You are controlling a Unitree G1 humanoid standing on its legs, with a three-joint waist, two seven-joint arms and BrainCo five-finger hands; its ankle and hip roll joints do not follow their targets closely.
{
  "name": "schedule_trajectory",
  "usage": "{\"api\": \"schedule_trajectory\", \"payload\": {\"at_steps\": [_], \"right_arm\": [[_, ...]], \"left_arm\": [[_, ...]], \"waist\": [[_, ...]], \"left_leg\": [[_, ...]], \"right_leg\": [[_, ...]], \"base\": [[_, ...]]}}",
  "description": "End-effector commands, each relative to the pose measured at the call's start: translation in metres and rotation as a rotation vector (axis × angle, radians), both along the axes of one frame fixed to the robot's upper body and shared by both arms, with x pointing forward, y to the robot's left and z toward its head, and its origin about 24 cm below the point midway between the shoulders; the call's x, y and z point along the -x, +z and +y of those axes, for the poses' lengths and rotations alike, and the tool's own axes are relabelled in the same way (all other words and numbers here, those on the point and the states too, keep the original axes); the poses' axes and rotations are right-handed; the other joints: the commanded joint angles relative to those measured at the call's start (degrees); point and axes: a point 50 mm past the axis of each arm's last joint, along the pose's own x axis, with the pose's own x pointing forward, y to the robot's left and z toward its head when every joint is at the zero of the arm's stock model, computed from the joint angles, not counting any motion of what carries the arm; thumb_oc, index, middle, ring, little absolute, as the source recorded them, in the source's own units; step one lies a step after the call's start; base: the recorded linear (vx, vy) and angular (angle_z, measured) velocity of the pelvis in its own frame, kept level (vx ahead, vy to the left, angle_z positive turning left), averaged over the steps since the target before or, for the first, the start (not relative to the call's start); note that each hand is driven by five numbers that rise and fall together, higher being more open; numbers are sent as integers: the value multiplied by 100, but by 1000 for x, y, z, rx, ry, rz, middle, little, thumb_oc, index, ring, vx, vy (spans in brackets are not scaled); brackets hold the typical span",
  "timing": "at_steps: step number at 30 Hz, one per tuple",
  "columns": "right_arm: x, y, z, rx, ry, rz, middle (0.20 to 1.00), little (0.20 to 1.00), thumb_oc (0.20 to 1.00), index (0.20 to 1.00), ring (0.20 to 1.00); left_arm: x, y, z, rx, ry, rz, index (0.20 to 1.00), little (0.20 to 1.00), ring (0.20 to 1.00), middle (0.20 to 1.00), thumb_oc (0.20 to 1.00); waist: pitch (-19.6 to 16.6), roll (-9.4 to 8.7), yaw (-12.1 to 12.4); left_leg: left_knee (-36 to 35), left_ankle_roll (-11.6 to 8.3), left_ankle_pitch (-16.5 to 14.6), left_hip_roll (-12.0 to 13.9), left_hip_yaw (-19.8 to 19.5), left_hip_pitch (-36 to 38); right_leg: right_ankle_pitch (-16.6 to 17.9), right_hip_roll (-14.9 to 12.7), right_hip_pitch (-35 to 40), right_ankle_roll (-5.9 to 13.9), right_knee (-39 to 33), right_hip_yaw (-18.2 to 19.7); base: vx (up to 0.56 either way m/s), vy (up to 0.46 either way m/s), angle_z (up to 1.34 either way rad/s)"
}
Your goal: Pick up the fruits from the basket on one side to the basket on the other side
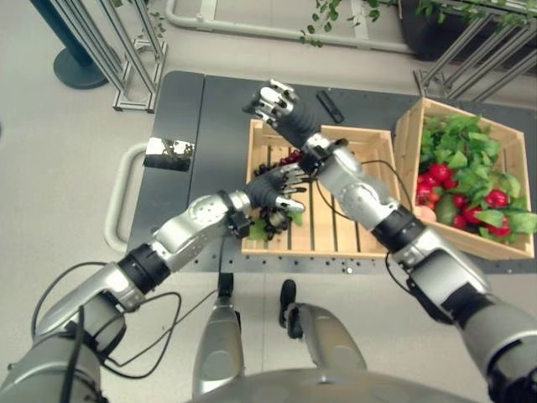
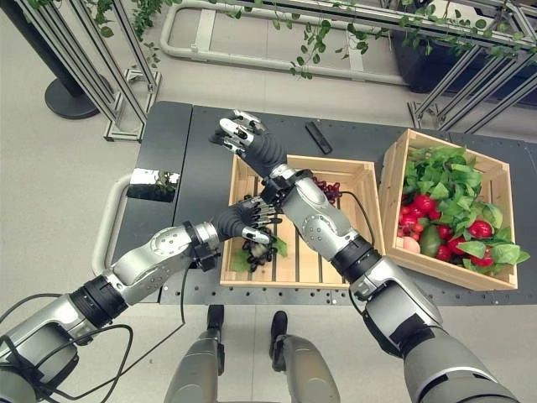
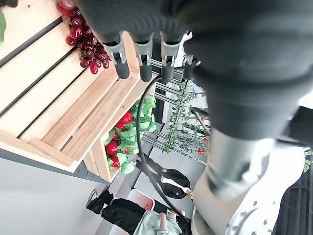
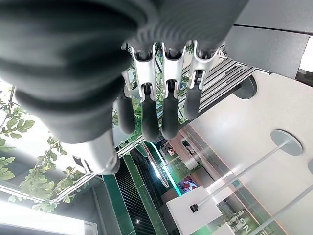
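Wooden slatted crate [image 2: 323, 260] is the reference item on the dark table [image 2: 172, 143]. Inside the crate, a dark grape bunch [image 2: 256, 252] with green leaves lies at the corner nearest the robot on its left side, and a red grape bunch [image 2: 329, 190] lies at the far wall. The left hand [image 2: 250, 220] hovers over the crate just above the dark bunch, fingers straight and relaxed, holding nothing. The right arm crosses over the crate; the right hand [image 2: 243, 136] is raised past the crate's far left corner, fingers loosely bent and empty. To the right of the crate stands a second wooden crate [image 2: 394, 180] filled with red fruits [image 2: 422, 204] and green leaves. A black bar-shaped object [image 2: 318, 137] lies beyond the crate's far wall.
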Motion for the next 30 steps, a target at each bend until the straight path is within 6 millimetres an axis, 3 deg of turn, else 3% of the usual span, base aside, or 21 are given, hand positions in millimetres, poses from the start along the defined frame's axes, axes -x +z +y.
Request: {"api": "schedule_trajectory", "payload": {"at_steps": [1, 10, 11, 12, 13, 16, 17, 28, 30], "right_arm": [[15, 35, 8, -123, 76, -133, 200, 200, 200, 200, 200], [16, 34, 7, -122, 73, -135, 200, 200, 200, 200, 200], [16, 34, 7, -118, 70, -138, 200, 200, 200, 200, 200], [16, 34, 7, -118, 70, -138, 200, 200, 200, 200, 200], [16, 34, 6, -117, 71, -138, 200, 200, 200, 200, 200], [16, 34, 5, -110, 69, -144, 225, 225, 225, 225, 225], [16, 34, 5, -100, 71, -147, 1000, 1000, 1000, 1000, 1000], [15, 34, -6, -70, 40, -168, 1000, 1000, 1000, 1000, 1000], [15, 32, -17, -32, 17, -190, 1000, 1000, 1000, 1000, 1000]], "left_arm": [[-3, 23, -3, 60, -13, -108, 200, 200, 200, 200, 200], [-3, 22, -2, 69, 2, -111, 200, 200, 200, 200, 200], [-3, 22, -1, 62, 3, -117, 369, 369, 369, 369, 369], [-3, 22, -1, 62, 3, -117, 369, 369, 369, 369, 369], [-3, 23, 1, 51, 8, -128, 1000, 1000, 1000, 1000, 1000], [-3, 23, 2, 49, 14, -131, 1000, 1000, 1000, 1000, 1000], [-4, 23, 4, 46, 16, -134, 1000, 1000, 1000, 1000, 1000], [-4, 27, 14, 24, 40, -169, 1000, 1000, 1000, 1000, 1000], [-5, 30, 25, 19, 74, -193, 1000, 1000, 1000, 1000, 1000]], "waist": [[-53, -200, -46], [-33, -205, -39], [-28, -205, -41], [-28, -205, -40], [-26, -205, -33], [-23, -200, -33], [-19, -197, -34], [-15, -177, -44], [-15, -174, -48]], "left_leg": [[212, 68, -528, 78, -110, 204], [226, 75, -545, 74, -109, 200], [226, 79, -548, 72, -106, 202], [226, 79, -548, 72, -106, 202], [216, 81, -553, 69, -101, 215], [218, 83, -554, 68, -102, 212], [222, 80, -554, 71, -97, 210], [246, 76, -569, 71, -100, 211], [262, 77, -579, 69, -92, 204]], "right_leg": [[269, -617, 196, 850, -154, 206], [271, -625, 185, 853, -139, 212], [268, -618, 180, 854, -128, 217], [267, -619, 180, 854, -128, 218], [263, -617, 184, 858, -129, 214], [259, -617, 181, 861, -126, 217], [255, -617, 177, 860, -122, 214], [236, -615, 179, 860, -96, 225], [232, -616, 178, 864, -91, 229]], "base": [[0, 0, 0], [0, 0, 0], [0, 0, 0], [0, 0, 0], [0, 0, 0], [0, 0, 0], [0, 0, 0], [0, 0, 0], [0, 0, 0]]}}
